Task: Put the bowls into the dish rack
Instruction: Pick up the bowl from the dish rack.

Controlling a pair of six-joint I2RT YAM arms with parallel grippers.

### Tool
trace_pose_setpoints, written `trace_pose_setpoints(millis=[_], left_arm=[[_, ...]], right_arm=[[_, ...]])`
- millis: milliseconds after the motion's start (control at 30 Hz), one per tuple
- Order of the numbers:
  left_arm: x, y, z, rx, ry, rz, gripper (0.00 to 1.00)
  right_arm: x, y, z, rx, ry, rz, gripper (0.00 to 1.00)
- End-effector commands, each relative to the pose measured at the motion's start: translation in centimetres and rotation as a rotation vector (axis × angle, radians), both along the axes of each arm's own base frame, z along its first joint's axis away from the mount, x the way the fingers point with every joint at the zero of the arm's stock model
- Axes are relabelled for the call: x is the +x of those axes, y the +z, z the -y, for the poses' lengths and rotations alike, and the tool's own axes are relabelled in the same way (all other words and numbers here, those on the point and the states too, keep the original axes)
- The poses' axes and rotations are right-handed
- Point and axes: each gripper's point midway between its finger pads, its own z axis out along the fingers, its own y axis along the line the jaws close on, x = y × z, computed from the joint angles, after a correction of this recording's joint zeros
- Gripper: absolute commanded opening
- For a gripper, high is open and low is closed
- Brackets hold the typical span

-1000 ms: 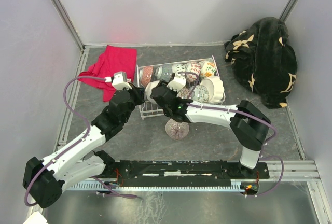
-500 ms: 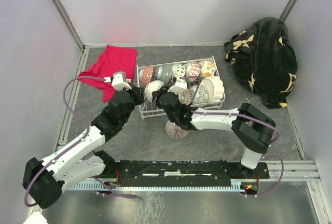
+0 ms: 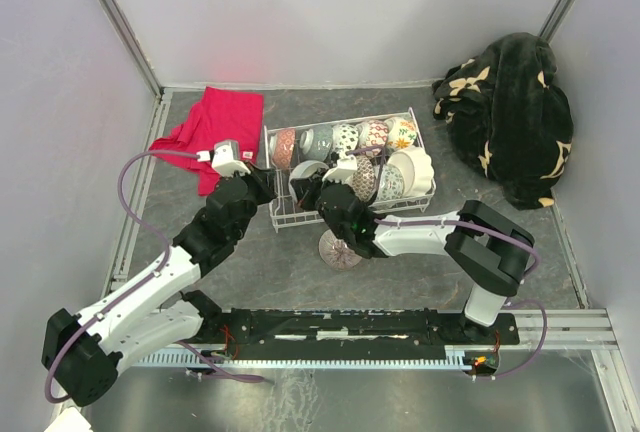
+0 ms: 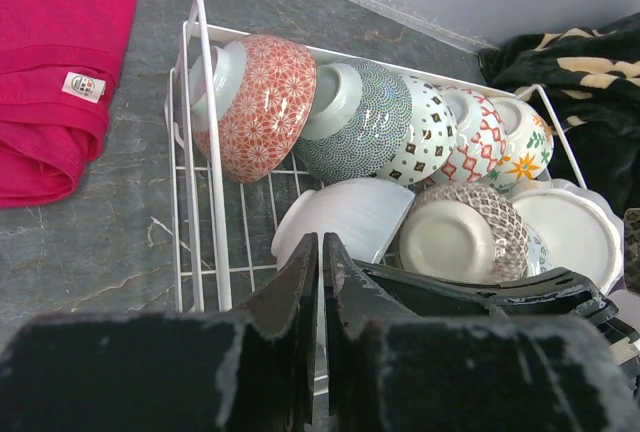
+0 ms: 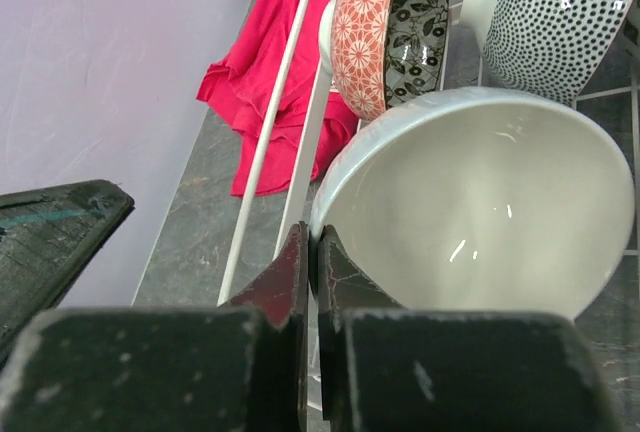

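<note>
The white wire dish rack (image 3: 430, 195) holds several bowls standing on edge. In the left wrist view its back row starts with a red lattice bowl (image 4: 255, 102) and a blue mosaic bowl (image 4: 360, 122). A plain white bowl (image 4: 345, 217) leans in the front left. My right gripper (image 5: 312, 237) is shut, its tips right at the rim of that white bowl (image 5: 480, 202). My left gripper (image 4: 320, 247) is shut and empty, just short of the rack's near left corner. One patterned bowl (image 3: 340, 249) lies upside down on the table in front of the rack.
A red cloth (image 3: 215, 132) lies left of the rack. A black floral blanket (image 3: 510, 112) is heaped at the back right. Both arms (image 3: 420, 227) crowd the rack's near left side. Walls close in the table on three sides.
My right gripper has shut on the rim of the white bowl in the front left and risen slightly. The left arm has barely moved.
</note>
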Motion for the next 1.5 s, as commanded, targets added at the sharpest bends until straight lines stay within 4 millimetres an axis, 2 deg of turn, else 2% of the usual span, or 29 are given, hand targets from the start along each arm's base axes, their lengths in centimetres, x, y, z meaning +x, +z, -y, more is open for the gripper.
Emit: trace_pose_setpoints(millis=[0, 467, 900, 1000, 1133, 1200, 1300, 1467], left_arm=[[0.2, 1.3, -0.7, -0.009, 0.031, 0.046, 0.11], [0.2, 1.2, -0.8, -0.005, 0.035, 0.044, 0.1], [0.3, 1.2, -0.7, -0.003, 0.035, 0.044, 0.1], [0.3, 1.2, -0.7, -0.003, 0.035, 0.044, 0.1], [0.4, 1.0, -0.7, 0.001, 0.036, 0.04, 0.1], [0.4, 1.1, -0.7, 0.001, 0.038, 0.042, 0.1], [0.4, 1.0, -0.7, 0.001, 0.038, 0.041, 0.1], [0.2, 1.5, -0.9, -0.008, 0.039, 0.052, 0.1]], right_arm=[[0.0, 6.1, 0.2, 0.113, 0.028, 0.128, 0.01], [-1.0, 8.2, -0.7, 0.196, 0.178, 0.138, 0.01], [-1.1, 6.4, -0.3, 0.26, 0.299, 0.039, 0.01], [-1.1, 6.7, -1.4, 0.248, 0.37, 0.025, 0.01], [-1.2, 5.9, -3.2, 0.16, 0.439, -0.035, 0.01], [-1.5, 6.0, -3.4, 0.166, 0.458, -0.025, 0.01], [-2.1, 7.1, -3.3, 0.17, 0.495, 0.021, 0.01], [-4.4, 11.1, -3.0, 0.156, 0.597, 0.129, 0.01]])
